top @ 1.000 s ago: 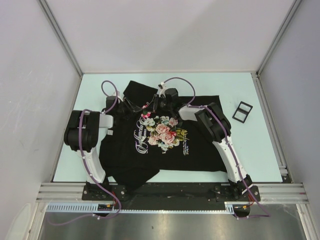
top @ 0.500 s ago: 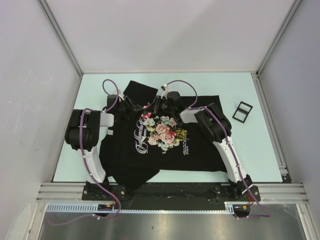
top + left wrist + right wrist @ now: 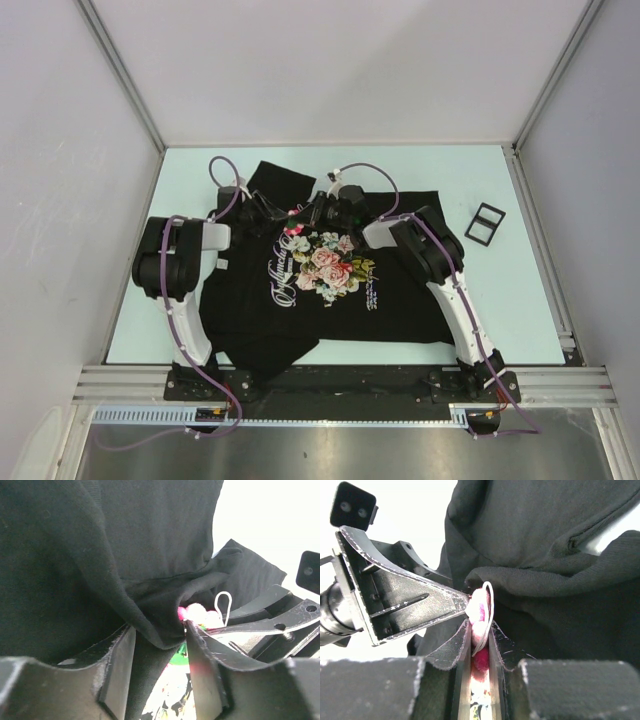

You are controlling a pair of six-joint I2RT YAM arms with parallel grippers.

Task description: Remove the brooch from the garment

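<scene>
Pink brooch (image 3: 479, 611) edge-on in the narrow right gripper (image 3: 480, 632), wire loop (image 3: 490, 600) toward garment (image 3: 545, 545); left gripper (image 3: 157, 630) half-closed on a garment fold.

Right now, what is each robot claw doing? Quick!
The left gripper: jaws half-open around a fold of the garment.
The right gripper: jaws closed on the brooch.

The garment (image 3: 320, 310) lay on the counter (image 3: 500, 300), the brooch (image 3: 480, 607) at its far edge. Over that edge, the left end effector (image 3: 157, 635) sat left of the brooch, the right end effector (image 3: 480, 630) around it. A frame (image 3: 485, 223) lay right of the garment.
</scene>
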